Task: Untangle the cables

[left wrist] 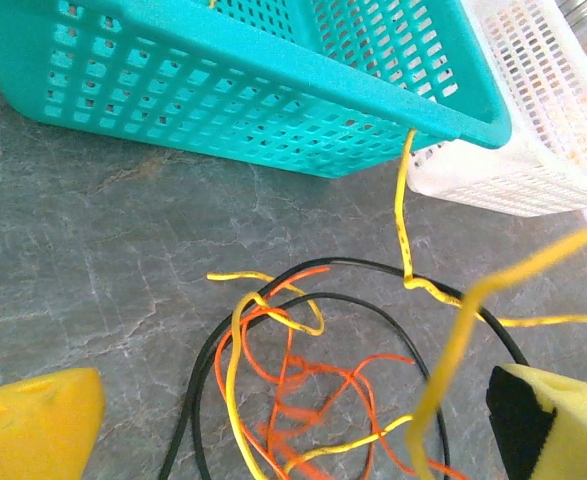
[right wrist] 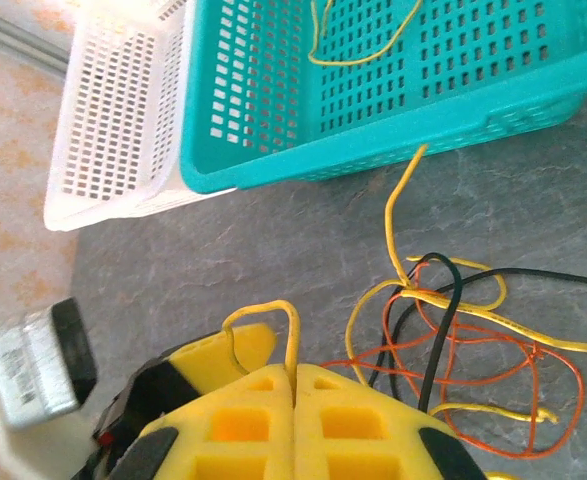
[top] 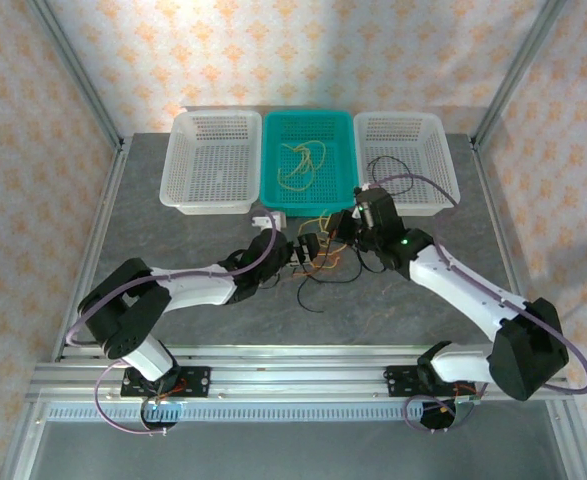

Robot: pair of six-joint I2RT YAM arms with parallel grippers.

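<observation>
My right end effector (right wrist: 295, 372) is clenched on a yellow cable (right wrist: 273, 315) loop. My left end effector (left wrist: 293, 430) hangs released over the tangled cables (top: 318, 258), mid-bench (top: 173, 240), near the teal basket (top: 270, 170).

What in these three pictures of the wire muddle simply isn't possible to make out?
- Top view: the cable tangle is too small to trace which wire crosses which.
- Left wrist view: the black cable and orange cable run off the bottom edge, ends unseen.
- Right wrist view: the right gripper, shut on a yellow cable, hides the pinched stretch.
</observation>
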